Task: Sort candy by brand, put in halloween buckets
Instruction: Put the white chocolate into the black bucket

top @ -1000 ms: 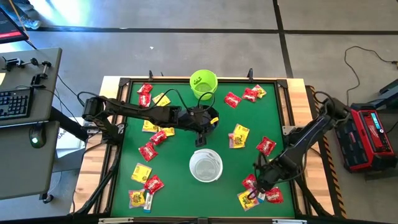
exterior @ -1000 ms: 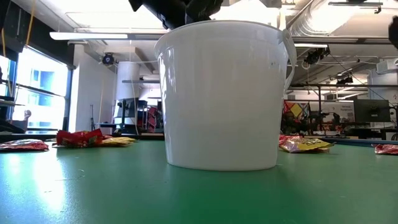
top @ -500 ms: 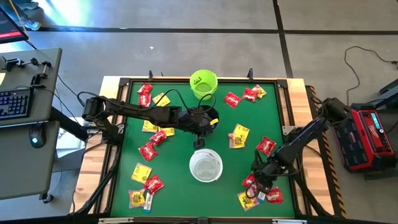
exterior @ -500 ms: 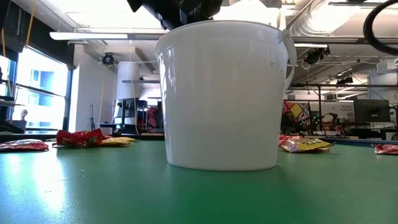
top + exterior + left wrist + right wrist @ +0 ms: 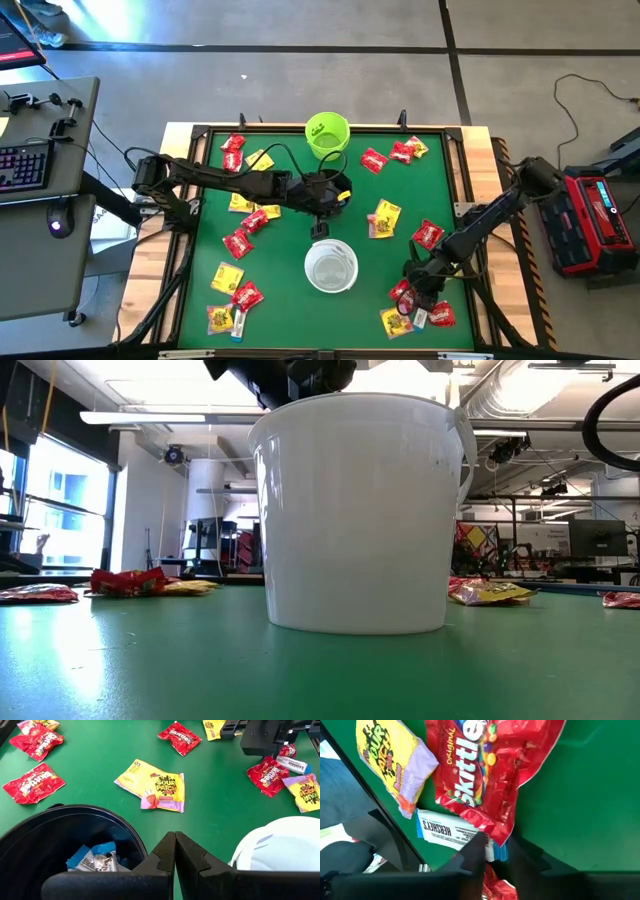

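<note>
My right gripper (image 5: 412,300) is low over a cluster of candy at the table's near right. In its wrist view the cluster is a red Skittles packet (image 5: 480,775), a yellow Sour Patch packet (image 5: 395,760) and a blue-and-white Hershey's bar (image 5: 452,832), all lying flat on the green mat. Its fingers close on the bar's end. My left gripper (image 5: 320,229) hangs shut between the black bucket (image 5: 65,845) and the white bucket (image 5: 331,266), touching nothing. The black bucket holds blue-and-white packets (image 5: 95,860). The lime green bucket (image 5: 327,133) stands at the far edge. My right gripper has the Hershey's bar's blue end (image 5: 499,851) between its two fingers, slanting down from above. A corner of the Skittles packet (image 5: 502,837) lies over that end at the fingers. The bar lies flat on the mat.
Red and yellow packets are scattered over the mat's left side (image 5: 238,242), the far right (image 5: 402,152) and the middle right (image 5: 384,217). In the low view the white bucket (image 5: 355,510) fills the middle. The table's dark frame (image 5: 470,210) runs close beside my right arm.
My right gripper has come down and a little toward the table's near edge, onto the candy cluster, and has turned as it went. The candy and buckets lie as before.
</note>
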You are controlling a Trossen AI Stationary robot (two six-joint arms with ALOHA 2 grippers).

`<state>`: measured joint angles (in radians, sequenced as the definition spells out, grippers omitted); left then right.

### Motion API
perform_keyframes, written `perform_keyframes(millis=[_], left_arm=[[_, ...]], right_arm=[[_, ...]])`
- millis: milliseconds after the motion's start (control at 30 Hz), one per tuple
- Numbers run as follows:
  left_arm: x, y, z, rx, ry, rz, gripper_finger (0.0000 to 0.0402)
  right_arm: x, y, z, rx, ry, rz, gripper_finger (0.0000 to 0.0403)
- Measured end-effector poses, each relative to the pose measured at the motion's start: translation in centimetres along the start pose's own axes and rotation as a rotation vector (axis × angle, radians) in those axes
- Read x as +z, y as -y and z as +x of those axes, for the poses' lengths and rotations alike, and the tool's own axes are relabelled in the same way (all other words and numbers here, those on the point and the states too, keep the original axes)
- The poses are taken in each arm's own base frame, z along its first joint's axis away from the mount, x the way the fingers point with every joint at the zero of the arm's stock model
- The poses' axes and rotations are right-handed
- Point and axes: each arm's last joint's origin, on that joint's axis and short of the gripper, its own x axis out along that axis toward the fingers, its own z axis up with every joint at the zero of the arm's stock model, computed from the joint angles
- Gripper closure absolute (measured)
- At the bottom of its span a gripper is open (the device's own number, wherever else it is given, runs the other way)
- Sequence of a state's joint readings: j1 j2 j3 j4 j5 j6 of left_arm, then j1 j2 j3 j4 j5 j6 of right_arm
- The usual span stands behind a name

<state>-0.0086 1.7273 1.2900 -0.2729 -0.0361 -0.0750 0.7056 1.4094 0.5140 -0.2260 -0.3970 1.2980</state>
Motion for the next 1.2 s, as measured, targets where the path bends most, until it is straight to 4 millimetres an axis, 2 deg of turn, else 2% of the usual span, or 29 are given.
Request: perform_keyframes(millis=[67, 133, 267, 567, 733, 800, 900, 1067, 1200], left_arm=[[0.0, 0.0, 0.0, 0.000, 0.000, 0.001, 0.0401], [0.0, 0.0, 0.0, 0.001, 0.000, 0.009, 0.0401], [0.0, 0.0, 0.0, 0.001, 0.000, 0.024, 0.0401], [0.0, 0.0, 0.0, 0.001, 0.000, 0.033, 0.0401], [0.0, 0.0, 0.0, 0.001, 0.000, 0.052, 0.0401], [0.0, 0.0, 0.0, 0.001, 0.000, 0.052, 0.0401], [0.0, 0.0, 0.0, 0.001, 0.001, 0.053, 0.0401], [0.0, -0.1, 0.0, 0.002, 0.001, 0.052, 0.0401], [0.0, -0.1, 0.0, 0.002, 0.001, 0.065, 0.0401]], right_arm=[[0.0, 0.0, 0.0, 0.003, -0.003, 0.001, 0.0382], [0.0, 0.0, 0.0, 0.003, -0.002, 0.001, 0.0396], [0.1, -0.4, -0.1, -0.003, 0.013, 0.002, 0.0400], [0.3, -3.9, -2.3, -0.059, 0.093, -0.022, 0.0403], [0.0, -5.8, -3.1, -0.004, 0.098, 0.023, 0.0399], [-0.4, -6.5, -3.1, 0.018, 0.099, 0.007, 0.0383], [-0.8, -6.7, -3.0, 0.005, 0.133, -0.010, 0.0340], [-0.8, -5.6, -2.4, -0.057, 0.207, -0.051, 0.0253], [-0.7, -4.9, -1.9, -0.080, 0.230, -0.174, 0.0223]])
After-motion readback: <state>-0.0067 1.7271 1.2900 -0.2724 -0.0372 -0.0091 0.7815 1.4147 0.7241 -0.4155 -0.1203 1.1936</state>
